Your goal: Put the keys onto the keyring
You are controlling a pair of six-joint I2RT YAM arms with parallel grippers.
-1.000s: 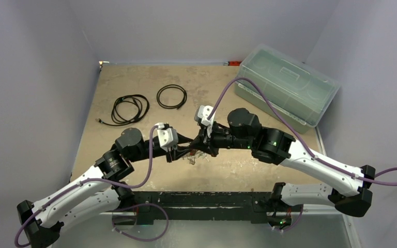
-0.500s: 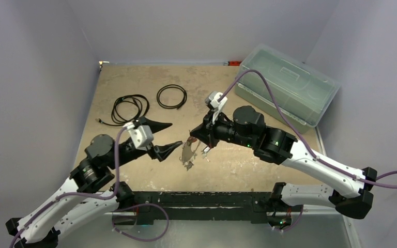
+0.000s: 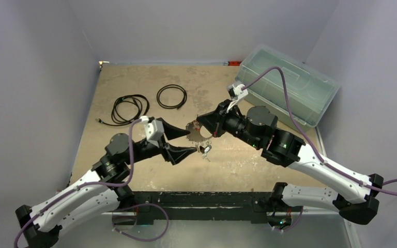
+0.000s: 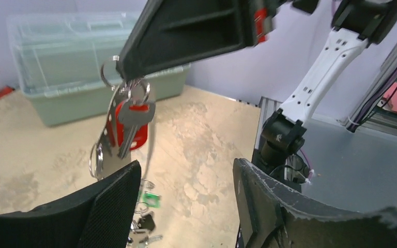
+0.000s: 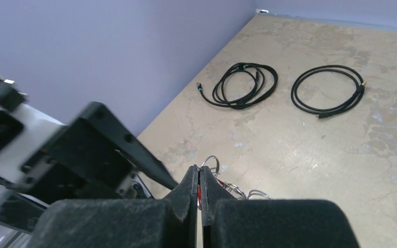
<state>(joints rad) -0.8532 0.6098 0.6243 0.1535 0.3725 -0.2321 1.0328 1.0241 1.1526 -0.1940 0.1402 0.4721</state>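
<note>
Now that my left gripper has let go and stands wide, the keyring hangs from my right gripper, pinched shut; red key seemingly threaded; other keys wait on the table below.

We locate the clear plastic box at the tan table's far right, two black cable coils far left, and small metal keys centrally, beneath the pale oval keyring.
</note>
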